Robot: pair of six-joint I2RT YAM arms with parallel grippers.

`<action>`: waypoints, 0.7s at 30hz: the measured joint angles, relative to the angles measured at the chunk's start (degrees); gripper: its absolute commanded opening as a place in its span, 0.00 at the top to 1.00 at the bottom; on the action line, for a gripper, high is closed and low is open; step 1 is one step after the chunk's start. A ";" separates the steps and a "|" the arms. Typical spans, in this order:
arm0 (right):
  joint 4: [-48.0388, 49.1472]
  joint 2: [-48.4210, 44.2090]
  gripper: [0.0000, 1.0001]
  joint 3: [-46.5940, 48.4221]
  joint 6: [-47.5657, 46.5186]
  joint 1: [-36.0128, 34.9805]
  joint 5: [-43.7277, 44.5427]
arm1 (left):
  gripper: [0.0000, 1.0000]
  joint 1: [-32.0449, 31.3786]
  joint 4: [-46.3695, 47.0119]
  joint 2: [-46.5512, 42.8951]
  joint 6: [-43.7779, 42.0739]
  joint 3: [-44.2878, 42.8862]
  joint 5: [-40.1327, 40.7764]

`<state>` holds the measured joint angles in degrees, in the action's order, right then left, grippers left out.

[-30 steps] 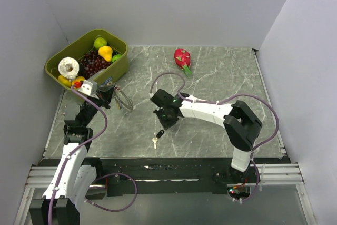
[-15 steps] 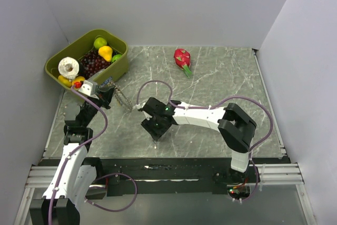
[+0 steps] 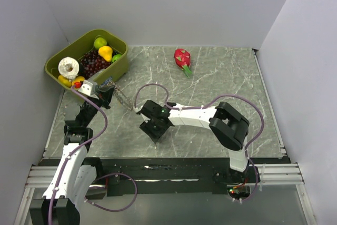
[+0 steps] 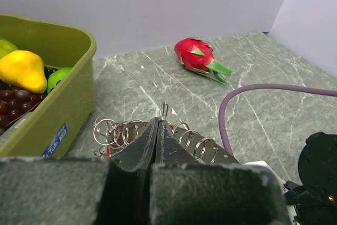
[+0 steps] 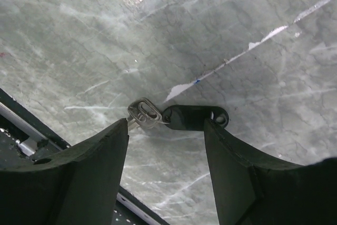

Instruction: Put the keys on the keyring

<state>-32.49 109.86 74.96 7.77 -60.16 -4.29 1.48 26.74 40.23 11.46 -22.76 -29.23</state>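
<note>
Well apart from the olive bin (image 3: 120, 68), toward the near edge of the bench (image 3: 221, 82), the right claw (image 5: 166, 127) hangs spread wide over two keys: a silver key (image 5: 144, 113) and a black-headed key (image 5: 194, 118), lying end to end on the stone, neither gripped. Just beside the bin's near right corner, the left claw (image 4: 158, 126) is pressed together, pinching the coiled keyring (image 4: 120, 131). No key shows on the hoop, so I judge threading has not begun; picking up, aligning and sliding on all remain. Beyond, right of the bin, lies a dragon fruit (image 4: 197, 56).
</note>
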 measured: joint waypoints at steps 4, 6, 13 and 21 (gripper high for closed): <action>0.59 0.28 0.39 0.04 -0.04 -0.39 0.24 | 0.99 0.00 0.00 0.00 0.02 0.04 0.66; 0.85 0.31 0.54 0.04 -0.02 -0.66 0.24 | 0.99 0.00 0.00 0.00 0.02 0.04 0.68; 1.68 0.33 1.00 0.04 0.24 -1.22 0.42 | 0.99 0.00 -0.02 0.00 0.02 0.04 0.72; 2.82 0.33 1.00 -0.15 0.37 -1.18 1.11 | 0.99 0.00 -0.02 -0.04 0.00 0.04 1.14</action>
<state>-29.67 110.19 74.81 8.14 -61.34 -3.18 1.48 26.72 40.18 11.46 -22.72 -28.10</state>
